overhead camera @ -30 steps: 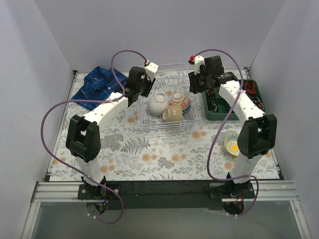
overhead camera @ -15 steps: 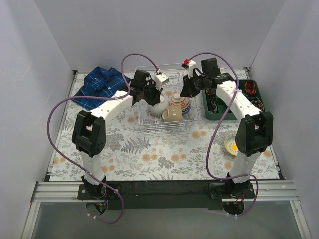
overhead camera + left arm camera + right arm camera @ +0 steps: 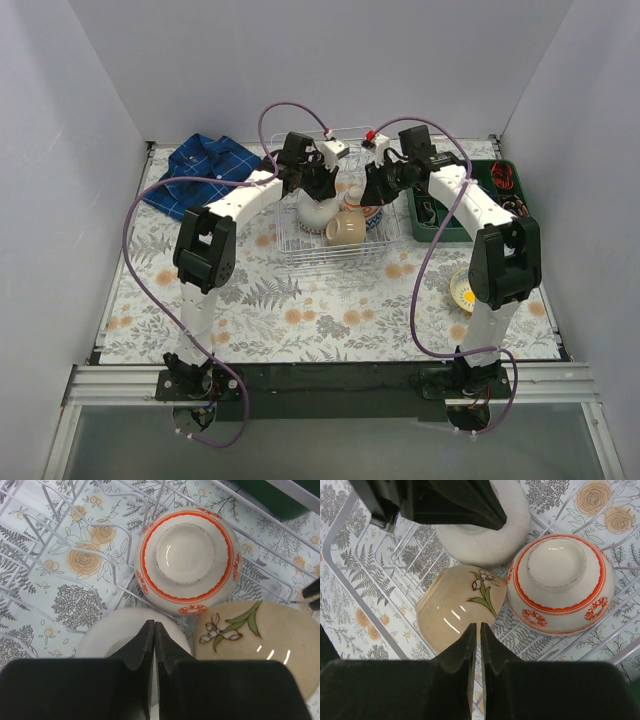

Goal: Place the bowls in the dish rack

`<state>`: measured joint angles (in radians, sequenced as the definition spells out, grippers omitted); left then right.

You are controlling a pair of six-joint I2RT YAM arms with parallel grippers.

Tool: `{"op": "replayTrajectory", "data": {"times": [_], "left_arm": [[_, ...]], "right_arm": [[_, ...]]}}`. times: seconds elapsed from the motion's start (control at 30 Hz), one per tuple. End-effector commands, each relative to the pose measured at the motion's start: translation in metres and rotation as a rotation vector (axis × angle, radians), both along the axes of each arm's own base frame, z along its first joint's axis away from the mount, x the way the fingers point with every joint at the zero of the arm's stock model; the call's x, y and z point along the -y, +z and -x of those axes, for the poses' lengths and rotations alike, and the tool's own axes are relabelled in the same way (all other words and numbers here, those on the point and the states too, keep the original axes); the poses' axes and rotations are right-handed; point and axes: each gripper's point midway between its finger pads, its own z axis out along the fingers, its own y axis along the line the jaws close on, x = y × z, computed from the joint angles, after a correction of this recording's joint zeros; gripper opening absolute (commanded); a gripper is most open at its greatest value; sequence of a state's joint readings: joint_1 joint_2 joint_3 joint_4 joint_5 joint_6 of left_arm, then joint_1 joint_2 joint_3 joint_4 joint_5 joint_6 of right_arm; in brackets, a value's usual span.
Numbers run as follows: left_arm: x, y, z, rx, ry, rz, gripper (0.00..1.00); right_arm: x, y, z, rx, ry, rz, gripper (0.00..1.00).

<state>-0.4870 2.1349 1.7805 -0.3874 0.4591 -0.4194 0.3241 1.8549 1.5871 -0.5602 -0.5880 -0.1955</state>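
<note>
The white wire dish rack point(image 3: 300, 250) stands mid-table and holds three upturned bowls. They are a white bowl point(image 3: 316, 211) point(image 3: 111, 631), a tan bowl with a flower sprig point(image 3: 346, 229) point(image 3: 451, 611) and a red-patterned bowl point(image 3: 364, 207) point(image 3: 187, 560). My left gripper point(image 3: 326, 181) point(image 3: 154, 625) hovers over the white bowl, jaws shut and empty. Above the gap between the tan and red-patterned point(image 3: 562, 580) bowls, my right gripper point(image 3: 374, 187) point(image 3: 478, 628) is shut with nothing in it. A yellow-lined bowl point(image 3: 463, 289) sits on the table at the right, partly behind the right arm.
A green compartmented tray point(image 3: 448, 229) with small items lies right of the rack. A blue plaid shirt point(image 3: 200, 170) lies at the back left. White walls enclose the flowered tablecloth point(image 3: 330, 320).
Both arms swung inward from the rack's sides to hover over the bowls. Both grippers went from partly open to shut. The bowls stayed put.
</note>
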Motion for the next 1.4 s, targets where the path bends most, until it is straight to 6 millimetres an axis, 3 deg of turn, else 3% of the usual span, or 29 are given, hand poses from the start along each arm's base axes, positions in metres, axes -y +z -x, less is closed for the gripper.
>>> {"op": "replayTrajectory", "data": {"times": [0.0,0.17,0.33,0.53,0.73,0.93,1.0,1.1,1.17,1.23,1.37], "left_arm": [[0.009,0.010,-0.007,0.005,-0.011,0.029,0.00],[0.011,-0.010,-0.003,-0.035,-0.027,0.002,0.00],[-0.005,-0.024,0.008,-0.078,-0.023,-0.086,0.00],[-0.027,-0.031,0.012,-0.077,0.020,-0.147,0.00],[-0.042,-0.031,0.003,-0.052,0.100,-0.176,0.00],[-0.048,-0.027,-0.003,-0.032,0.134,-0.177,0.00],[-0.049,-0.022,-0.007,-0.016,0.158,-0.169,0.00],[-0.047,-0.004,-0.019,0.032,0.196,-0.145,0.14],[-0.044,0.007,-0.024,0.052,0.202,-0.121,0.29],[-0.039,0.017,-0.025,0.066,0.188,-0.095,0.32],[-0.026,0.016,-0.014,0.046,0.080,-0.057,0.33]], "right_arm": [[-0.002,-0.010,0.010,-0.033,0.043,0.005,0.15],[0.006,-0.024,0.022,-0.054,0.051,0.048,0.14],[0.008,-0.024,0.034,-0.066,0.076,0.040,0.15],[0.011,-0.030,0.035,-0.070,0.069,0.061,0.15],[0.014,-0.037,0.032,-0.073,0.058,0.087,0.15],[0.034,-0.015,0.009,0.029,-0.015,0.155,0.15],[0.041,-0.006,0.004,0.043,-0.051,0.150,0.23],[0.038,0.014,0.003,0.064,-0.059,0.099,0.28],[0.024,0.028,0.012,0.050,0.002,0.006,0.28],[0.012,0.033,0.021,0.021,0.048,-0.060,0.27],[-0.001,0.018,0.030,-0.041,0.098,-0.087,0.25]]}}
